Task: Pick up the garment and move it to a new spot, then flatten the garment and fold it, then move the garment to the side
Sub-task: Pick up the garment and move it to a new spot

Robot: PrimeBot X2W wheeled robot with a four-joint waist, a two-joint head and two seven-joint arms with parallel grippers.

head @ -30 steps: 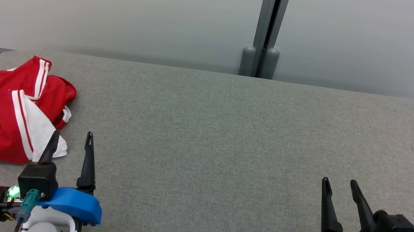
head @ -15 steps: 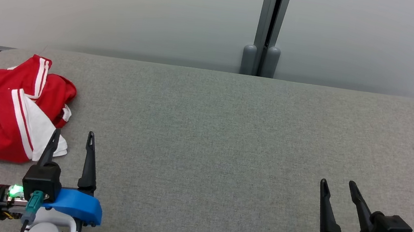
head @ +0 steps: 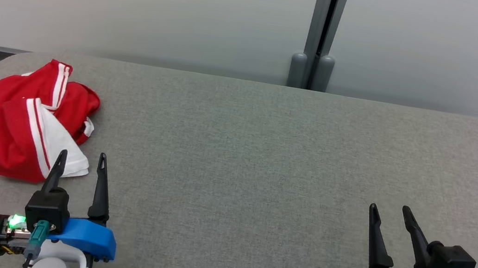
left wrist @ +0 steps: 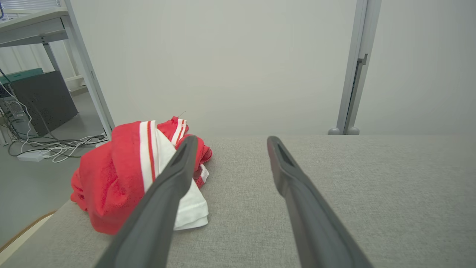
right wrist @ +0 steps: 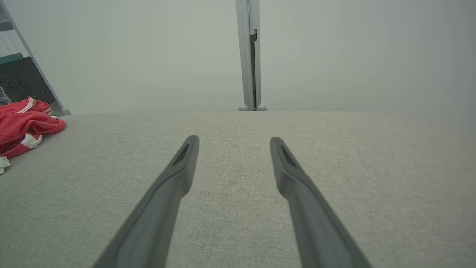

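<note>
A crumpled red garment [head: 11, 121] with white stripes and a white panel lies bunched at the far left of the grey table [head: 241, 153]. In the left wrist view the garment [left wrist: 122, 175] sits just left of the fingers, partly hidden by the left finger. My left gripper [head: 81, 158] stands open just right of the garment's near corner, nothing between its fingers. Over the near right of the table my right gripper [head: 389, 210] is open and holds nothing. The garment [right wrist: 22, 126] shows at the left edge of the right wrist view.
A grey wall with a vertical post [head: 321, 33] runs behind the table. Off the table's left end stand a metal frame leg [left wrist: 89, 70], a dark box [left wrist: 41, 100] and loose cables [left wrist: 55, 147] on the floor. The table's left edge lies close to the garment.
The whole head view has shifted rightward, so the camera turned a little to the left. Both grippers stay open and the garment lies as before.
</note>
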